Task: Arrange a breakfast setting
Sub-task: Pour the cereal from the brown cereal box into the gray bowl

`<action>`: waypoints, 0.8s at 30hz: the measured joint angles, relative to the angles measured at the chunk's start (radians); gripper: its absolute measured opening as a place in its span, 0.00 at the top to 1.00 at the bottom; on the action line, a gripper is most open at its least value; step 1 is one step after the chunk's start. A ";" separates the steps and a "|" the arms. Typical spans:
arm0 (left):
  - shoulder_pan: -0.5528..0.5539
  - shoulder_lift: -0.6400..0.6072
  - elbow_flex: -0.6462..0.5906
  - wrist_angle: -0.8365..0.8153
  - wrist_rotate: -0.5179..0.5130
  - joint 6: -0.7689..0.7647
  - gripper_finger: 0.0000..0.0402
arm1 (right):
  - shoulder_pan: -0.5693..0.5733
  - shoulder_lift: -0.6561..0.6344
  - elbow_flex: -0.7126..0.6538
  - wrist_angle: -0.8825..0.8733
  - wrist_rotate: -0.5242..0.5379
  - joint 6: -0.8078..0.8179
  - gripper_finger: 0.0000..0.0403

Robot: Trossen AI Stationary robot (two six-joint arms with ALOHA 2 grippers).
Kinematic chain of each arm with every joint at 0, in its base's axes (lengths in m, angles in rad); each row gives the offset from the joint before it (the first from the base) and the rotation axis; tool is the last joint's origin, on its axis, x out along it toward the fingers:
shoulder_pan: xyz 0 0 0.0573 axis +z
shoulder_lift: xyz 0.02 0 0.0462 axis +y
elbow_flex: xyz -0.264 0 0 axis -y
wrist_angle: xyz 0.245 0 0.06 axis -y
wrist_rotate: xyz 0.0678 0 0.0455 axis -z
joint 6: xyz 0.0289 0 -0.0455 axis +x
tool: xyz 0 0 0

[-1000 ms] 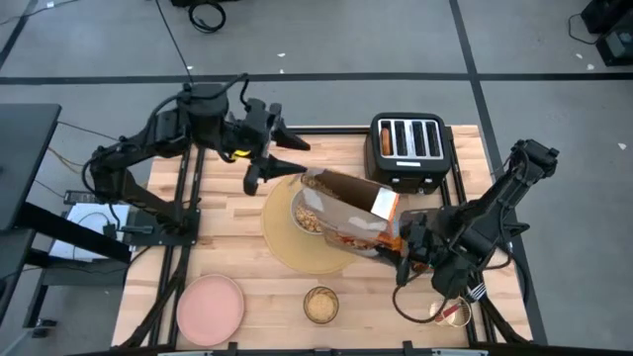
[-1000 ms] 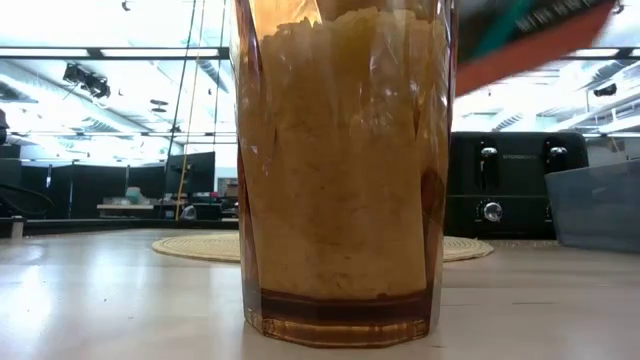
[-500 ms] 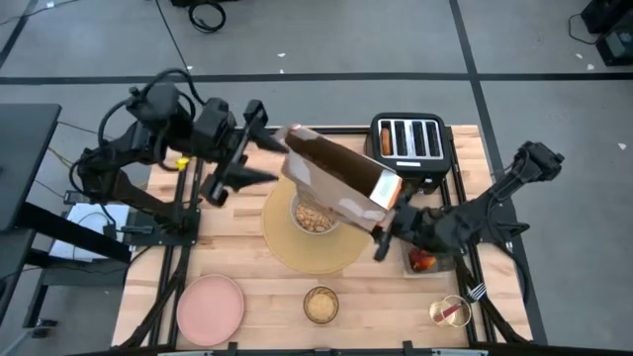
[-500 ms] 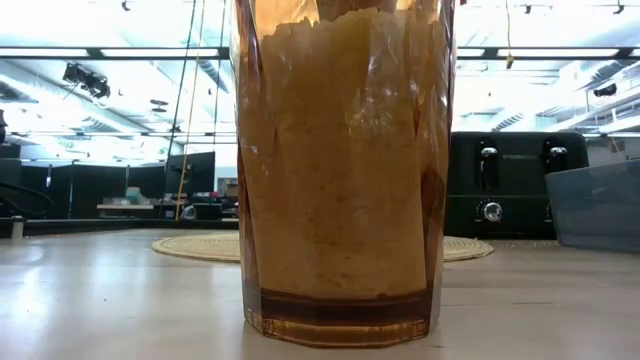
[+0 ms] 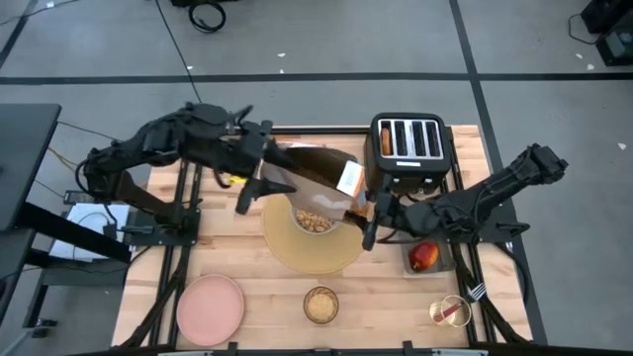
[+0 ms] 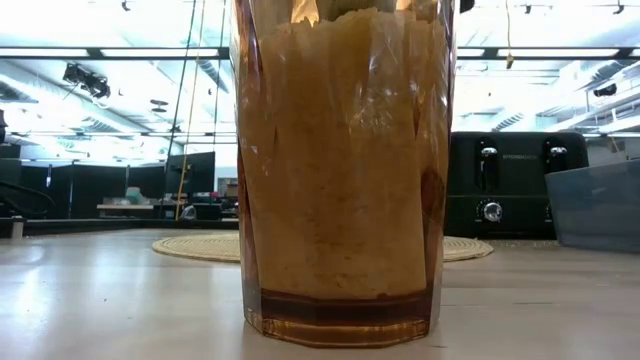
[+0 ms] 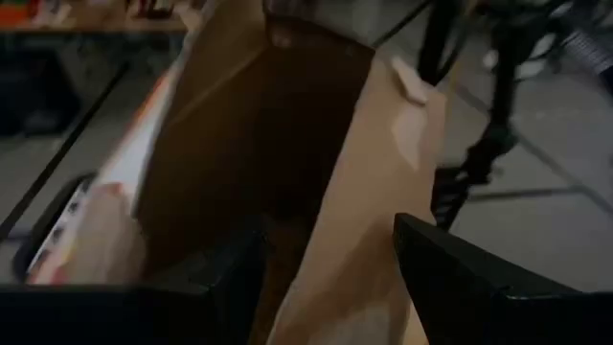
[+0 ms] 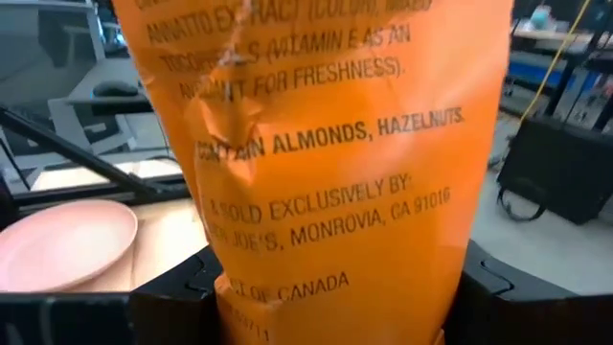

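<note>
Two dark robot arms meet over a butcher-block table (image 5: 227, 247), one holding a cereal box (image 5: 316, 176) above the round tan placemat (image 5: 297, 252). The black four-slot toaster (image 5: 410, 146) stands at the far edge. The right gripper (image 5: 371, 220) clamps the box's base, its orange printed panel filling the right wrist view; the left gripper (image 5: 259, 183) has its fingers set either side of the box's open end, seen in the left wrist view, not yet gripping it. Beneath it the grey bowl (image 5: 315, 220) sits on the placemat with cereal in it. The small pink plate (image 5: 211, 307) and filled amber glass (image 5: 320, 305) wait near the front edge, off the mat. The red-yellow apple (image 5: 424, 256) and red-handled fork (image 5: 457, 309) lie at the right, unplaced. By appearances the bowl is served; the plate, glass, apple and fork remain to be arranged.
</note>
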 joint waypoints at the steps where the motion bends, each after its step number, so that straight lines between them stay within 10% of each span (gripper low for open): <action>1: 0.001 0.004 0.000 -0.022 -0.010 0.001 0.42 | -0.007 0.000 0.000 -0.013 -0.012 0.001 0.42; 9: 0.002 0.070 0.002 -0.154 -0.103 0.099 0.47 | -0.075 0.000 -0.002 -0.079 -0.128 0.025 0.42; 18: 0.003 0.099 0.002 -0.187 -0.115 0.134 0.93 | -0.129 0.001 -0.002 -0.148 -0.209 0.038 0.42; 24: 0.007 0.090 0.002 -0.217 -0.178 0.131 0.97 | -0.152 0.001 -0.002 -0.142 -0.212 -0.014 0.37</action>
